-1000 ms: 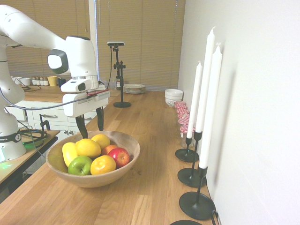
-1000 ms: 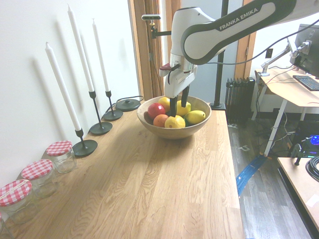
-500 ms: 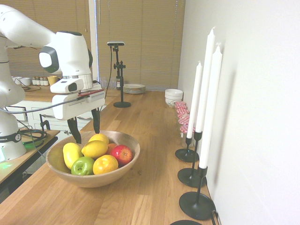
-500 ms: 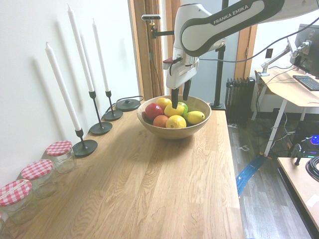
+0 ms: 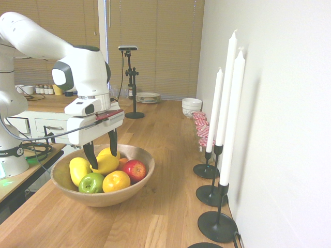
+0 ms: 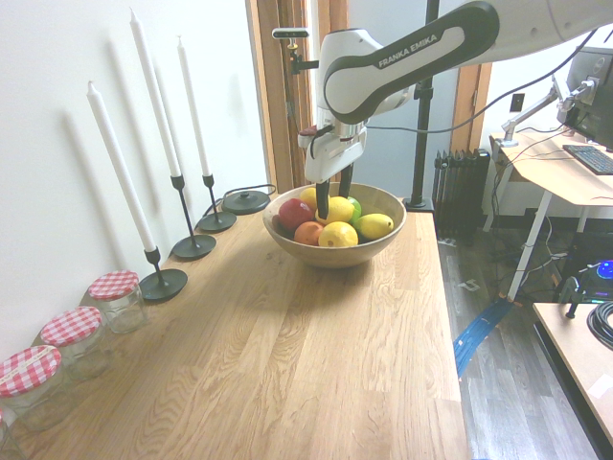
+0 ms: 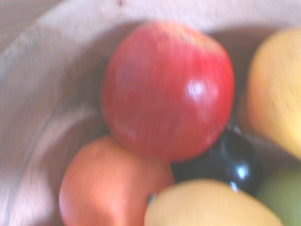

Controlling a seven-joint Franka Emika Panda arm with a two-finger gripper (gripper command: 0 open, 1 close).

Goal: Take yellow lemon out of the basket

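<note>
1. My fingers [image 5: 101, 152] stand spread, one on each side of the yellow lemon [image 5: 106, 164], with nothing held yet.
2. The lemon lies on top of the fruit pile in the middle of the basket [image 5: 140, 181], which sits on the tabletop [image 5: 155, 217]. A red apple [image 5: 135, 170] is just beside it, and a green apple [image 5: 91, 183] is in front of it.
3. To grip well, I judge I should sink until my tips pass its widest part, then close squarely across its short side.
4. Then lift straight up, so that neighbouring fruit is not dragged out.
</note>
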